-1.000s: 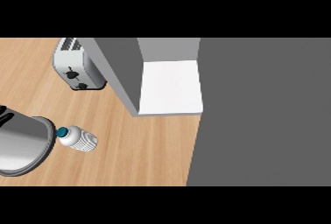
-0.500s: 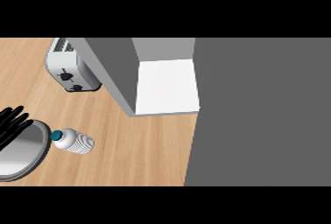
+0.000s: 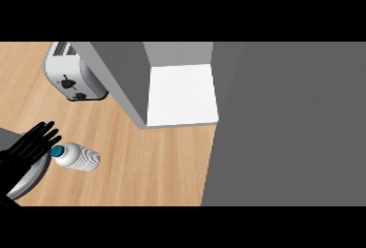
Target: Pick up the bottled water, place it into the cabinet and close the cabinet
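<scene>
We note the small clear ribbed water bottle with a teal cap (image 3: pixel 77 157) standing upright on the light wooden counter (image 3: pixel 143 164), toward the lower left of the view. Seen from above at a slant, the cap shows to the left and a little up, the base right and a little down.

At the left edge we see one black hand (image 3: pixel 30 145), fingers straight and spread, pointing up and to the right. Its fingertips reach just beside the bottle's cap; we cannot tell whether they touch. Nothing is grasped. Coming in from the left side, it reads as the left hand. No second hand shows.

Under the hand lies a round grey metal disc-like thing (image 3: pixel 27 180), partly cut by the view's edge; what it is we cannot tell.

Up the counter stands a silver two-slot toaster (image 3: pixel 71 72), well apart from the bottle. Right of it is the grey cabinet (image 3: pixel 121 77), its white inner floor (image 3: pixel 181 92) showing. A broad dark grey panel (image 3: pixel 286 126) fills the right side. Bare counter lies between bottle and cabinet.
</scene>
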Controlling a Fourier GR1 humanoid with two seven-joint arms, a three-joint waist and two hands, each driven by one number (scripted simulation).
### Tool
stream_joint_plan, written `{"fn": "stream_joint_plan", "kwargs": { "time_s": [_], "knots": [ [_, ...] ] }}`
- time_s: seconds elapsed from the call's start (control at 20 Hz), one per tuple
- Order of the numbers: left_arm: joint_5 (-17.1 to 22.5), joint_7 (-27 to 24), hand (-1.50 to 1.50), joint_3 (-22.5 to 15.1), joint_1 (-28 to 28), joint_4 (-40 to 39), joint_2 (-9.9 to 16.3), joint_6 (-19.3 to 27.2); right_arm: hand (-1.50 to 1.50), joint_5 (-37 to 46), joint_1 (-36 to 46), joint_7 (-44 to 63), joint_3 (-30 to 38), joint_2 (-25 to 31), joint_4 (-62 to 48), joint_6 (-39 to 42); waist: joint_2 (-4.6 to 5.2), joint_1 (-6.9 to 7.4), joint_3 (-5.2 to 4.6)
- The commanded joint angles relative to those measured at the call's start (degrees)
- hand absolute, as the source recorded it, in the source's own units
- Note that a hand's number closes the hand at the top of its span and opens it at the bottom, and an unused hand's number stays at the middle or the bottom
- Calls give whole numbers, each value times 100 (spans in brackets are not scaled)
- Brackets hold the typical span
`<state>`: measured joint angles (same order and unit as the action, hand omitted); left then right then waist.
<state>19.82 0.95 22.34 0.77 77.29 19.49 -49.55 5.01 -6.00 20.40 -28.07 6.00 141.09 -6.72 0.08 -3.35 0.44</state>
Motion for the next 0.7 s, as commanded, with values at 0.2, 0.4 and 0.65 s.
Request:
{"fn": "stream_joint_plan", "kwargs": {
  "time_s": [0.2,0.4,0.65],
  "knots": [
    [-1468,-1872,-150,-73,-944,-2382,-125,-72,-150,370,-124,402,-150,184,627,-150,27,36,-85],
    [-2003,-2898,-150,-197,-1161,-3199,-90,175,-150,596,-342,24,-575,138,370,-286,23,37,-85],
    [-2385,-3816,-150,-469,-1372,-3981,-232,518,-150,660,-239,78,-541,197,484,-404,19,75,-85]
  ]
}}
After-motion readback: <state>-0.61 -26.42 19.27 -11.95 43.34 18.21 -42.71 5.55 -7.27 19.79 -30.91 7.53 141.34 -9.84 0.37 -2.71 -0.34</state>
